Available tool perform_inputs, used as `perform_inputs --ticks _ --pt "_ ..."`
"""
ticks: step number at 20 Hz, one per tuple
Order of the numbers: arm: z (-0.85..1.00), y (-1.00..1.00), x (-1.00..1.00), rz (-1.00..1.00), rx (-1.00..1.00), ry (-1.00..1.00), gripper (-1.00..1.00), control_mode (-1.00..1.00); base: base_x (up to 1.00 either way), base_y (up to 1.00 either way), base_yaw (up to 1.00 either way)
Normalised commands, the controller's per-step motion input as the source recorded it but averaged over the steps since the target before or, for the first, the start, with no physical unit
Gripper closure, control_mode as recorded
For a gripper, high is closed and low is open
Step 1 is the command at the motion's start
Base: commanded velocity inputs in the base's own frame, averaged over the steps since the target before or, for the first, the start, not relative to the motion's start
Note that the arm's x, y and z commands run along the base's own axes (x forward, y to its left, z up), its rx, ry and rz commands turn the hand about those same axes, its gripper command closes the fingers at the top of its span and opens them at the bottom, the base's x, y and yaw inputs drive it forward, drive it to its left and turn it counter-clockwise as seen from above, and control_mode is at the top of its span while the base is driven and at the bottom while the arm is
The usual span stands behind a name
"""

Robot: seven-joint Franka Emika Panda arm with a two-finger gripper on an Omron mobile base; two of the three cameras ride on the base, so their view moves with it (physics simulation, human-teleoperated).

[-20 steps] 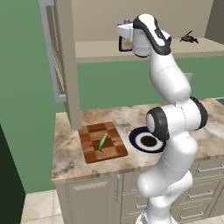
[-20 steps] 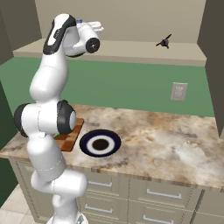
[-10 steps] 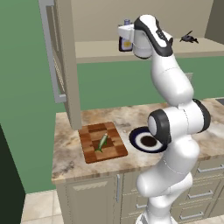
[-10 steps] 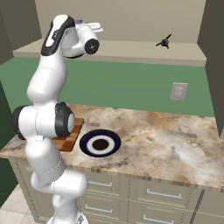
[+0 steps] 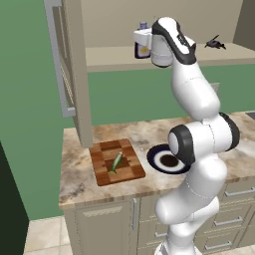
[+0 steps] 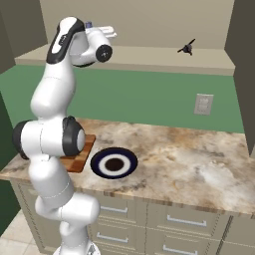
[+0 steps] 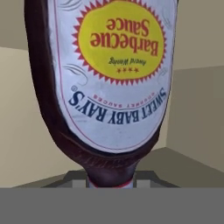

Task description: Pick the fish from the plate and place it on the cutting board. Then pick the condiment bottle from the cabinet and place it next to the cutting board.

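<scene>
Up on the cabinet [image 5: 69, 64] shelf, the gripper [image 5: 141, 42] has clamped the condiment bottle [image 5: 143, 46].

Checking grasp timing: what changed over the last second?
The gripper closed on the bottle on the cabinet shelf; a second ago it was open around it. The arm barely moved. Fish on the board, plate and bottle unmoved.

One fish [image 5: 116, 162], one plate [image 5: 155, 158], one condiment bottle [image 7: 109, 78]

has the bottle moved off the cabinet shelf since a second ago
No. The bottle stands at the same spot on the shelf, left of the spiky object.
</scene>
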Motion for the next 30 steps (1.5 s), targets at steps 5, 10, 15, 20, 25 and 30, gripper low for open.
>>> perform_inputs --ticks 5,10,15,20,25,30 --pt "0.00 0.07 0.02 0.00 0.00 0.00 1.00 -1.00 0.00 0.00 0.00" --pt "0.00 0.00 0.00 0.00 0.00 0.00 1.00 -1.00 0.00 0.00 0.00" --pt "0.00 -0.06 -0.10 0.00 0.00 0.01 1.00 -1.00 0.00 0.00 0.00" --pt "0.03 -0.18 -0.35 0.00 0.00 0.00 1.00 -1.00 0.00 0.00 0.00" --pt "0.09 -0.22 -0.41 0.00 0.00 0.00 1.00 -1.00 0.00 0.00 0.00" --pt "0.11 -0.27 -0.47 0.00 0.02 0.00 1.00 -1.00 0.00 0.00 0.00"
